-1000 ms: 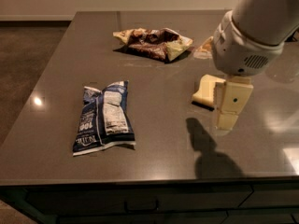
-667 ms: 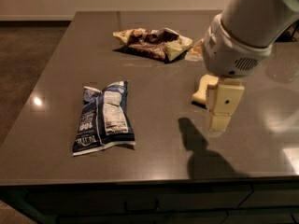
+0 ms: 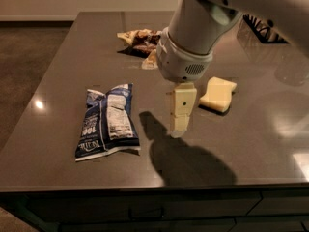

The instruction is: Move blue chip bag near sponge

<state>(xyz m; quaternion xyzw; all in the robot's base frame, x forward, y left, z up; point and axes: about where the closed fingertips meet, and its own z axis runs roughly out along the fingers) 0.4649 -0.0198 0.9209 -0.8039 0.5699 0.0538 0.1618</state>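
The blue chip bag [image 3: 107,121] lies flat on the dark table's front left, white label panel up. The pale yellow sponge [image 3: 217,94] lies to the right of centre. My gripper [image 3: 180,124] hangs from the white arm above the table between the two, about a hand's width right of the bag and just left of the sponge. It holds nothing that I can see.
A brown and yellow snack bag [image 3: 139,40] lies at the back of the dark table [image 3: 58,81], partly behind the arm. The table's front edge runs just below the blue bag. A dark wire object [image 3: 263,27] sits at the far right back.
My arm and gripper have moved left, from over the sponge's front edge toward the blue chip bag. The sponge now shows fully. The bags have not moved.
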